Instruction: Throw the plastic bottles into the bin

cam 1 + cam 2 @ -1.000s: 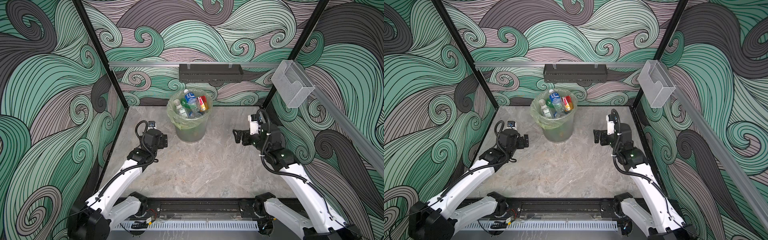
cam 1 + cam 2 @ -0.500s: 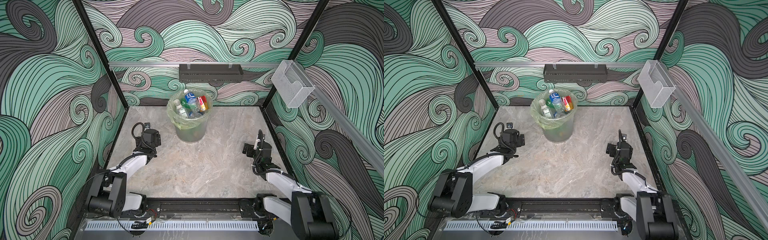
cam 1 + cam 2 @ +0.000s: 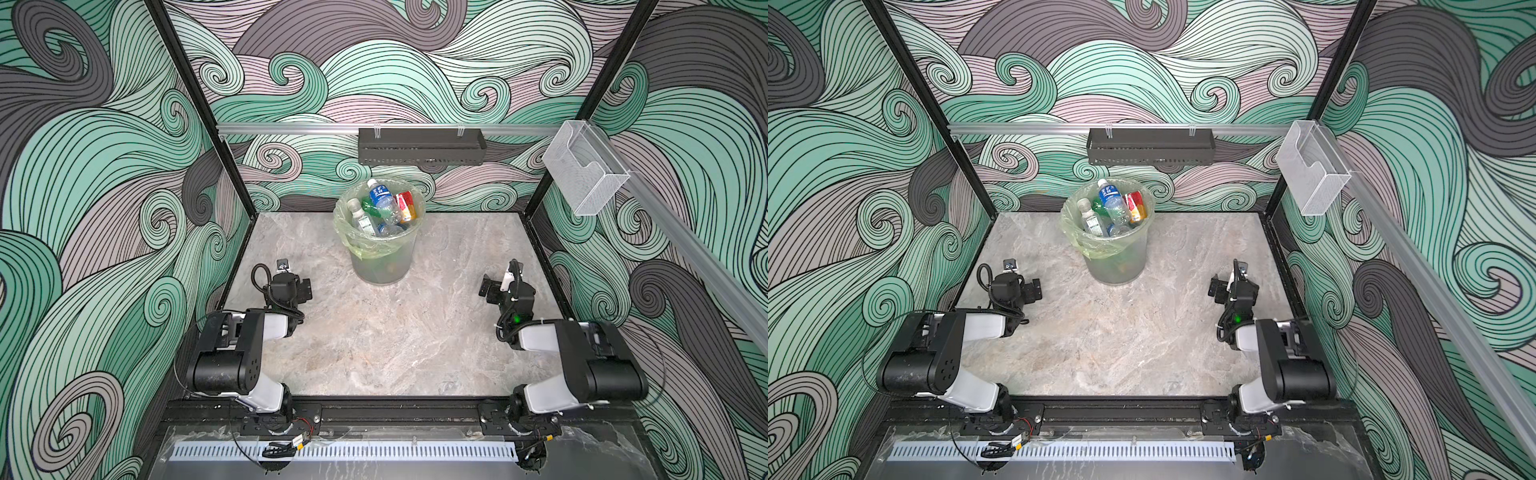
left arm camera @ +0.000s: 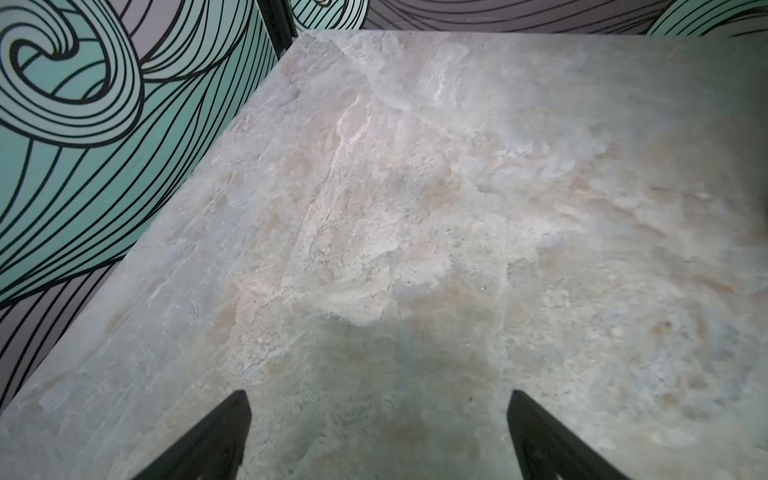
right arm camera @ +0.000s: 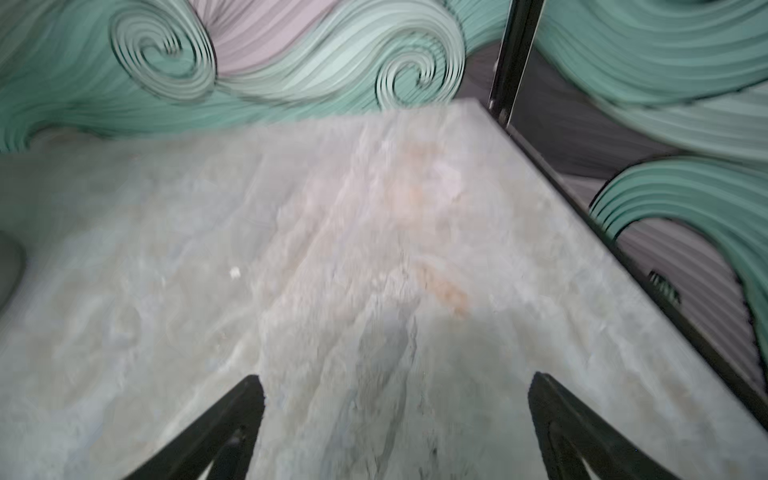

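1. left gripper [image 4: 377, 395]: jaws spread wide, nothing between them, well left of the bin [image 3: 382, 266].
2. right gripper [image 5: 395, 376]: same deal, wide and empty, well right of the bin.
3. plastic bottles [image 3: 384, 205] sit piled inside the bin.

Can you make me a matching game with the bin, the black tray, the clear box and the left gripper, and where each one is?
Things:
1. bin
2. black tray
3. clear box
4. left gripper

Places:
A. hangs on the side rail
B. open, above the table
C. stands on the table, holding bottles
D. hangs on the back rail

Pairs: 1-C, 2-D, 3-A, 4-B
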### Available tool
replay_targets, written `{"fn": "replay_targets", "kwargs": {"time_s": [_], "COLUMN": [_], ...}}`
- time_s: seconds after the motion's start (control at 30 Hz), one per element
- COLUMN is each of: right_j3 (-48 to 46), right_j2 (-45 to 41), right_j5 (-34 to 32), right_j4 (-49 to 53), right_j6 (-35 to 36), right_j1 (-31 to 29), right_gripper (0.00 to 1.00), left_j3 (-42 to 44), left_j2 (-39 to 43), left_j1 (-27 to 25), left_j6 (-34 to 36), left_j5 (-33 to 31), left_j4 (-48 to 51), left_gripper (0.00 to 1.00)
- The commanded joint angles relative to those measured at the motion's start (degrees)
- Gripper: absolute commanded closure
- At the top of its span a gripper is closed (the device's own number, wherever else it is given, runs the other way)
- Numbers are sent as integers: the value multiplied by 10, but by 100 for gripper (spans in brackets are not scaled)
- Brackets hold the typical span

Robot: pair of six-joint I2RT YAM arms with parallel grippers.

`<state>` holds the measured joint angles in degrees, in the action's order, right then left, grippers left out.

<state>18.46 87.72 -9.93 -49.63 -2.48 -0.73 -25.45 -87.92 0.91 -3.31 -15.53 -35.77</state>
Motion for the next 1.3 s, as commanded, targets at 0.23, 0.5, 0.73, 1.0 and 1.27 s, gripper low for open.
{"fn": "replay_targets", "kwargs": {"time_s": [0.23,0.5,0.73,1.0,1.27], "right_j3": [41,33,33,50,49], "right_j2": [-3,-3,-2,4,1], "right_j5": [16,16,14,74,81], "right_j4": [13,-5,-8,17,18], "right_j6": [15,20,21,43,43], "right_j1": [-2,-4,-6,-6,-2], "right_gripper": [0,0,0,0,0], "left_j3": [-20,-17,-16,-16,-15], "left_j2": [1,5,5,6,6], "left_j1": [7,8,8,8,8], "left_j6": [-9,-10,-10,-10,-9], "left_j5": [27,28,28,28,28], "left_j4": [-21,-23,-23,-24,-25], "left_gripper": [1,1,1,1,1]}}
